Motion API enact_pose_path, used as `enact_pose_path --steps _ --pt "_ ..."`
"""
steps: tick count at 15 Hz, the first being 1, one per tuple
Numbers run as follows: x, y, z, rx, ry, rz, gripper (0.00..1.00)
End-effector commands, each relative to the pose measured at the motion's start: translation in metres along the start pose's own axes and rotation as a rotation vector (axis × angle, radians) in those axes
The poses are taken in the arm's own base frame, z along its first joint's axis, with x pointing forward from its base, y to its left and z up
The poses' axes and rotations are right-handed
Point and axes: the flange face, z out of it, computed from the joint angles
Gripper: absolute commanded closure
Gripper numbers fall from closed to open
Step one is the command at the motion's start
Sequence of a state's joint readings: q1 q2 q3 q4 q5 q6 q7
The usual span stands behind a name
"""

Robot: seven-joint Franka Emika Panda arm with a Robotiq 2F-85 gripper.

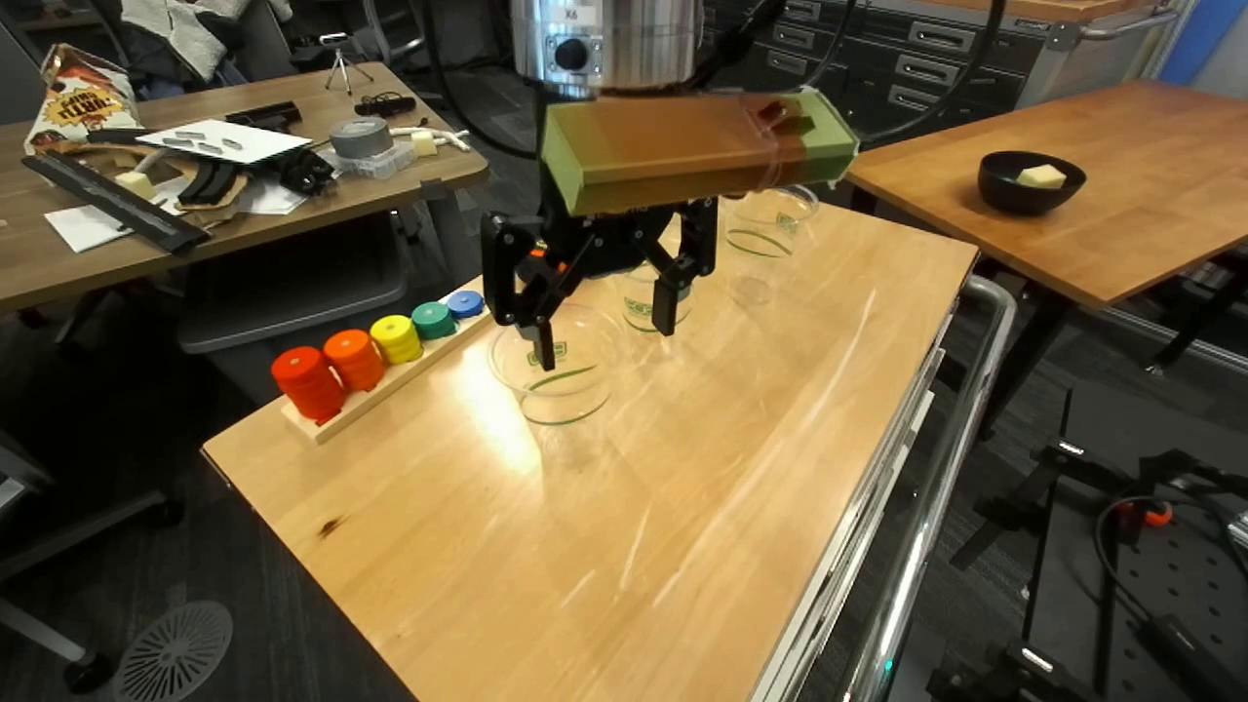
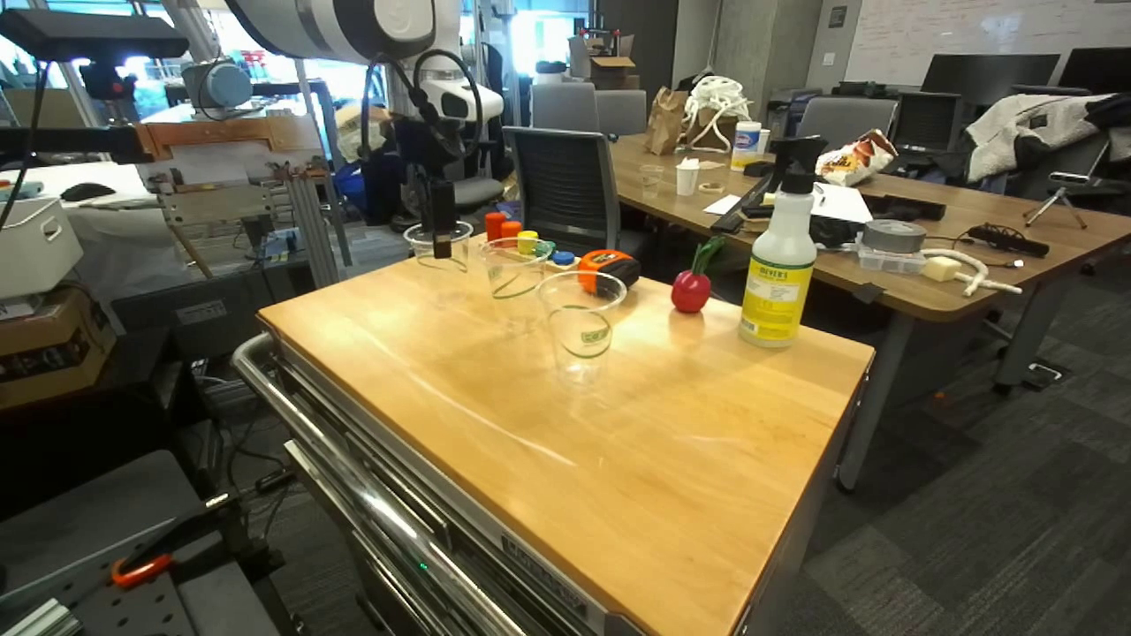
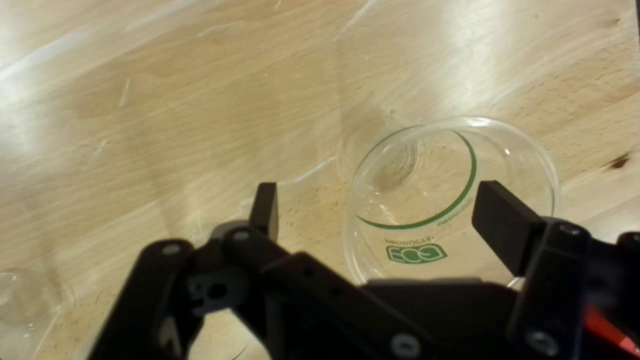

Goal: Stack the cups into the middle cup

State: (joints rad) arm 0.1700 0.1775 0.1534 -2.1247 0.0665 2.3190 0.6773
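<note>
In an exterior view, a shiny chrome tubular handle [image 2: 378, 505] is running beside the left edge of a pale, glossy wooden worktop [image 2: 654, 495]; bare wood is stretching widely across the near part, and the right edge is slanting to the near corner. Three of a kind are standing upright in a row, each see-through, colourless and round-rimmed: the left cup [image 2: 455, 269], the middle cup [image 2: 515, 287] and the right cup [image 2: 581, 331]. One black two-fingered gripper [image 1: 605, 343] is hovering at the left cup, released, its fingers standing wide apart. In the wrist view, one finger is showing across that cup's mouth and the other outside the rim; whether either is touching, I cannot tell. In an exterior view, five disc stacks [image 1: 397, 338], red, orange, yellow, green and blue, are sitting on one slim pale wooden strip [image 1: 382, 388] near the left cup. A gripper finger is partly hiding the middle cup there, and a green-and-brown oblong block [image 1: 697, 151] is jutting out above. In an exterior view, an orange-and-black rounded tool [image 2: 610, 269] is lying behind the right cup; further right, a red, round, vegetable-like piece [image 2: 691, 290] and a translucent, yellow-labelled spray bottle [image 2: 778, 278] are standing toward the back edge.
</note>
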Motion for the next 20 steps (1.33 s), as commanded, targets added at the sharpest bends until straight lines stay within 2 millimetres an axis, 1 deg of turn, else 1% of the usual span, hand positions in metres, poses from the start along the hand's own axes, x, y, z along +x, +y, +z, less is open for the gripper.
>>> enact_pose_path --steps 1,2,3,4,6,9,10,11,14,15,17,19,20 --pt "0.003 -0.006 0.008 -0.055 0.038 0.038 0.32" --pt "0.002 -0.003 0.01 -0.077 0.048 0.046 0.42" --pt "0.002 -0.001 0.009 -0.082 0.051 0.057 0.49" --pt "0.002 -0.001 0.008 -0.079 0.061 0.066 0.58" --pt "0.004 -0.002 0.005 -0.072 0.079 0.078 0.72" --pt "0.004 -0.007 0.003 -0.052 0.078 0.093 0.96" --pt "0.004 -0.008 0.002 -0.04 0.073 0.096 0.99" --pt "0.004 -0.008 0.003 -0.028 0.056 0.104 1.0" --pt "0.006 -0.008 0.003 0.028 0.008 0.153 0.99" --pt "0.006 -0.009 0.001 0.05 -0.01 0.171 0.99" --pt "0.007 -0.011 -0.012 0.101 -0.036 0.208 0.99" --pt "0.011 -0.014 -0.034 0.157 -0.037 0.242 0.99" --pt "0.015 -0.013 -0.049 0.182 -0.019 0.255 0.99"
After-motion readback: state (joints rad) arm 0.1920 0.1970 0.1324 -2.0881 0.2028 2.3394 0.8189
